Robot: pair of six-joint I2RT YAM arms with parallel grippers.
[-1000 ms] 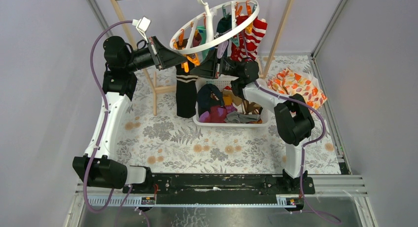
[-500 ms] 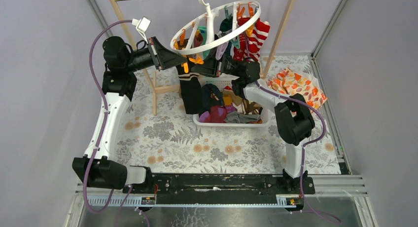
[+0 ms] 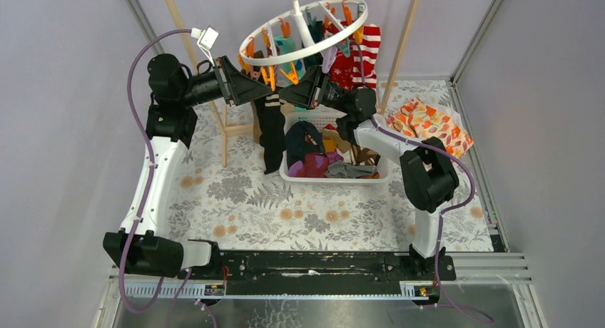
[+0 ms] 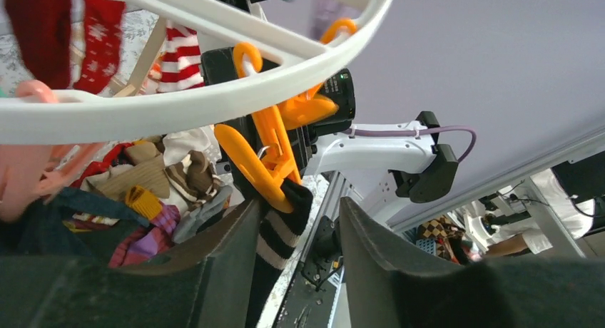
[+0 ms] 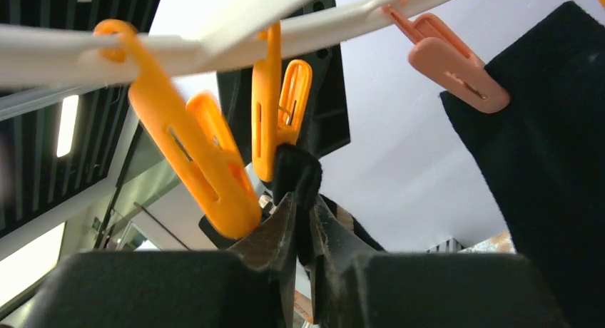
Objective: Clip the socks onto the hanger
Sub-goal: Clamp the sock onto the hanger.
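- The hanger [image 4: 143,110] has swung upward and now sits more level than 1 second ago, when its left side dipped toward the left gripper [image 4: 300,207].
- The black striped sock [image 3: 271,132] now hangs straight and narrow under the ring, just left of the basket [image 3: 335,177]. Its cuff is inside 1 orange clip [image 4: 260,153].
- The left gripper is spread wide, with its 2 fingers on either side of the sock and the clip. As far as I can see, it touches neither.
- The right gripper [image 5: 301,200] is closed and pinches the edge of the cuff just under the clip.
- I judge that the clip has bitten the cuff, so this sock is almost done. The right gripper should let go gently, because a pull could drag the cuff out.
- A red-and-white striped sock [image 3: 365,53] already hangs on the far side, and more socks [image 3: 314,160] lie in the basket, so the task is only partly finished.
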